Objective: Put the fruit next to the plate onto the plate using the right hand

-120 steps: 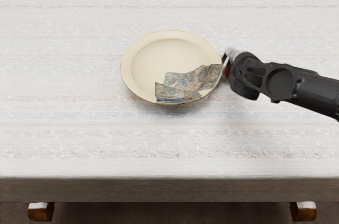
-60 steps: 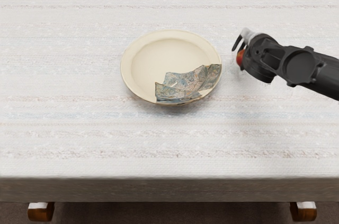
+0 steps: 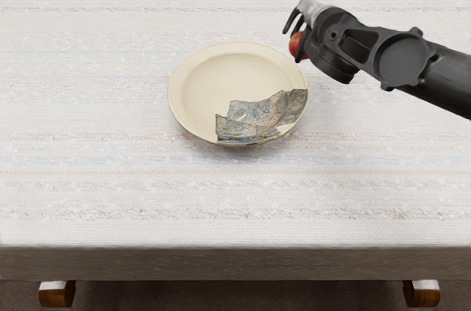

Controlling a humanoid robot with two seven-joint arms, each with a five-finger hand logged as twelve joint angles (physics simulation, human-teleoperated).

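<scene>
One right hand (image 3: 318,34) is gripping one red fruit (image 3: 296,45) with curled fingers (image 3: 295,16), just beside the far right rim of one plate (image 3: 190,68).

Pale striped table (image 3: 110,179) (wooden feet (image 3: 56,293) below), crumpled patterned scrap (image 3: 257,116).

The table (image 3: 110,179) has a pale, woven top with faint stripes, and two wooden feet (image 3: 57,293) show below its front edge. A cream plate (image 3: 221,76) lies on it, just toward 12 o'clock from centre, with a blue patterned patch (image 3: 257,116) at the plate's 5 o'clock.
</scene>
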